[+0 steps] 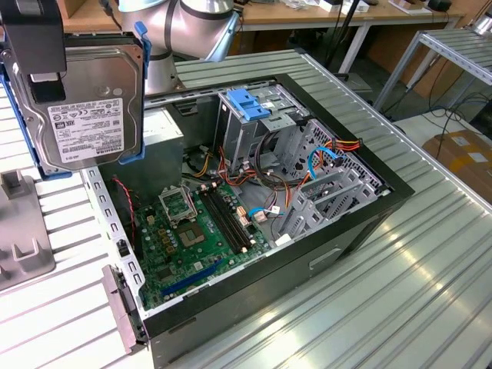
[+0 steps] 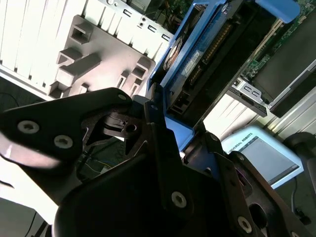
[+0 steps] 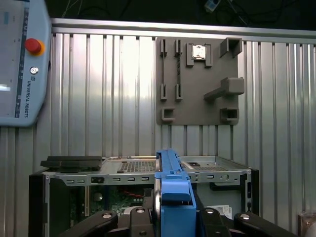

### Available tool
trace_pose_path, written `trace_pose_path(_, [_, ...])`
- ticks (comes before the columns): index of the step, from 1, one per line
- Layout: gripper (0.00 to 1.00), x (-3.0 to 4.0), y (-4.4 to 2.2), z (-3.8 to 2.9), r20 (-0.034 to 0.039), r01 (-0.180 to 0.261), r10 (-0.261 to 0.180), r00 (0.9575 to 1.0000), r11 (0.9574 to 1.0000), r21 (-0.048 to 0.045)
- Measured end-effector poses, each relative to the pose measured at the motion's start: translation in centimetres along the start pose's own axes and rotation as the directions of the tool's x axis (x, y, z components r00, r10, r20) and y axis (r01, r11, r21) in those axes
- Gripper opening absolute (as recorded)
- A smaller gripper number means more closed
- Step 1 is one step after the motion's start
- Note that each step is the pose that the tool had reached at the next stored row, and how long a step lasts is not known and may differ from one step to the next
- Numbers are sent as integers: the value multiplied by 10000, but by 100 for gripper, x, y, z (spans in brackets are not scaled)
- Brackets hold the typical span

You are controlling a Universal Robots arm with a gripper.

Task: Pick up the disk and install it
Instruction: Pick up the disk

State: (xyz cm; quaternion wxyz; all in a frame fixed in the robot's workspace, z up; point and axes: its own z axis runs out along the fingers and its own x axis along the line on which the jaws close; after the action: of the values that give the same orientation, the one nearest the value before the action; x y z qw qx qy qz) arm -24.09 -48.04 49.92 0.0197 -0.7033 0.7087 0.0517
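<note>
Blue-railed grey metal, the disk (image 1: 81, 108) hangs on edge, clamped in my gripper (image 1: 42, 75), high over the table (image 1: 430, 254) at the exterior view's left of the open computer case (image 1: 384, 223), a pose that likely keeps it clear of its walls.

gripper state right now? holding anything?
The gripper is closed, holding the disk.

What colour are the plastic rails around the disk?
Bright blue; the disk shows them best in the exterior view.
</note>
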Motion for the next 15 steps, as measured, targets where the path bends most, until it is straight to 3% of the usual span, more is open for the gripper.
trace_pose_path(15, [37, 94, -1, -7, 0, 0, 0, 10000, 10000, 0])
